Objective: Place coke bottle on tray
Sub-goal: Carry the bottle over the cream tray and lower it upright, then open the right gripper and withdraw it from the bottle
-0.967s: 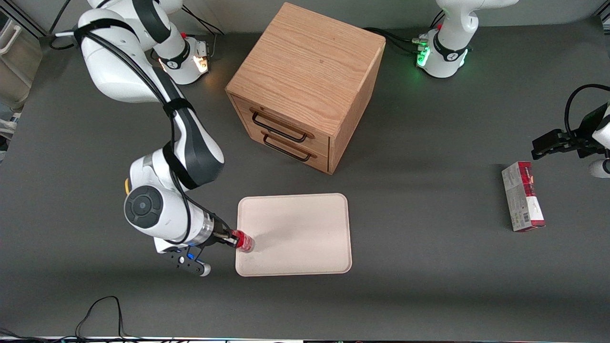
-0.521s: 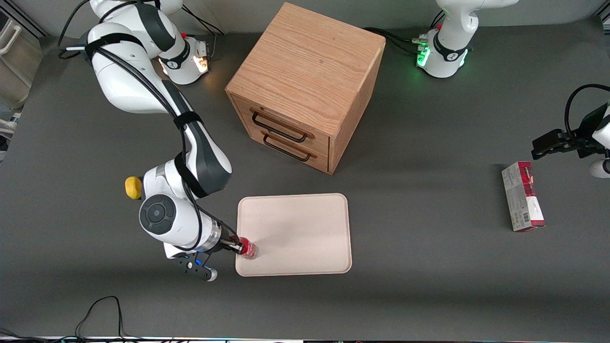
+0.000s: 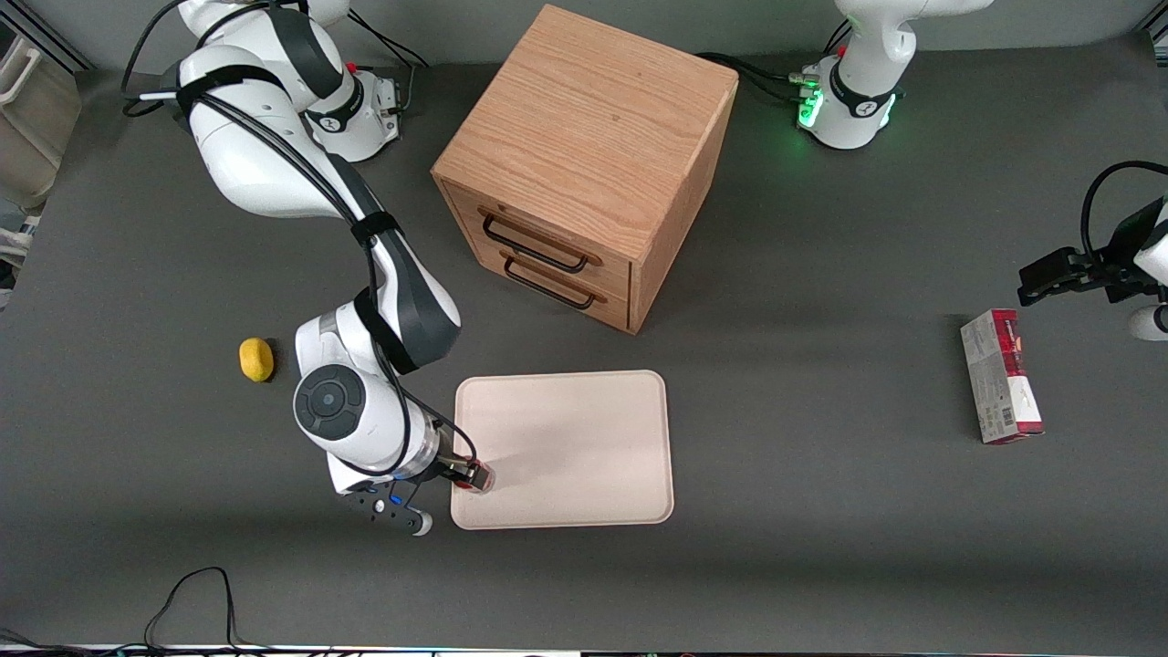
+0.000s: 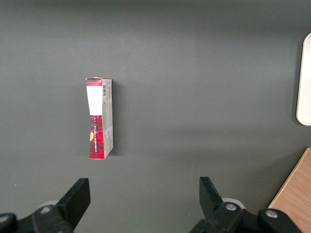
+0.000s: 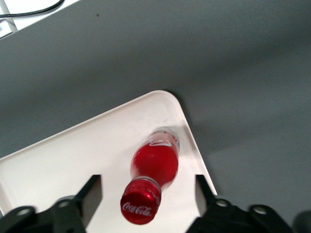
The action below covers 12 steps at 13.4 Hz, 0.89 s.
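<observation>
The coke bottle (image 3: 476, 476), tiny and red with a red cap, stands on the cream-white tray (image 3: 584, 438), just inside the tray's corner nearest the front camera at the working arm's end. In the right wrist view the bottle (image 5: 154, 162) stands upright on the tray (image 5: 73, 155) close to its rounded corner. My right gripper (image 3: 469, 474) is open, just above the bottle. Its fingers (image 5: 92, 191) stand apart on either side of the cap without touching it.
The wooden two-drawer cabinet (image 3: 584, 155) stands farther from the front camera than the tray. A small yellow rounded object (image 3: 256, 359) lies beside the working arm. A red-and-grey carton (image 3: 1001, 375) lies toward the parked arm's end and also shows in the left wrist view (image 4: 99, 118).
The right arm lowered a little, set the bottle down on the tray's corner and opened its gripper. The yellow object, hidden by the arm before, has come into view.
</observation>
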Motion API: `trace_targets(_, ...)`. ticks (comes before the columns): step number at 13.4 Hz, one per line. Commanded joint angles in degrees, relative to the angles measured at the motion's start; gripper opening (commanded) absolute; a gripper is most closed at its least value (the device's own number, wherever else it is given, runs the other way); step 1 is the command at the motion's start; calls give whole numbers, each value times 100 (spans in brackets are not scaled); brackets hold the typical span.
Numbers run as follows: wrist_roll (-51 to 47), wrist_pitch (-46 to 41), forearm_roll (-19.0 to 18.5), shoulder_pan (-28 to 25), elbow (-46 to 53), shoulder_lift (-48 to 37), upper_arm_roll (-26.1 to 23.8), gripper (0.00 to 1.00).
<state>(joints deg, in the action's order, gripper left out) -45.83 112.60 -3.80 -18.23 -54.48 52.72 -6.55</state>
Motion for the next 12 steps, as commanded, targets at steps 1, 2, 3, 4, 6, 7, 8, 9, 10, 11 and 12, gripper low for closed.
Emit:
trace_targets(1, -110, -141, -77, -23, 157, -77, 40, 100)
trace_targets(2, 38, -377, -103, 21, 78, -226, 49, 100)
trace_targets(3, 327, -710, -94, 21, -149, -489, 66, 100)
trace_targets(4, 686, -1027, -42, 108, -551, -883, 84, 100)
trace_targets(6, 1538, -1205, 229, 503, -1805, -2032, 75, 100)
trace_targets(7, 2047, -1197, 405, 722, -2526, -2665, 101, 100)
trace_targets(8, 2565, -1206, 442, 959, -3203, -3271, 102, 100)
trace_targets(9, 2997, -1232, 442, 1066, -3862, -3886, 171, 100)
trace_targets(10, 3323, -1188, 442, 1032, -4591, -4545, 477, 100)
trace_targets(11, 3744, -1171, 442, 954, -5138, -5126, 784, 100)
trace_targets(12, 4062, -1231, 442, 822, -5422, -5558, 1092, 100)
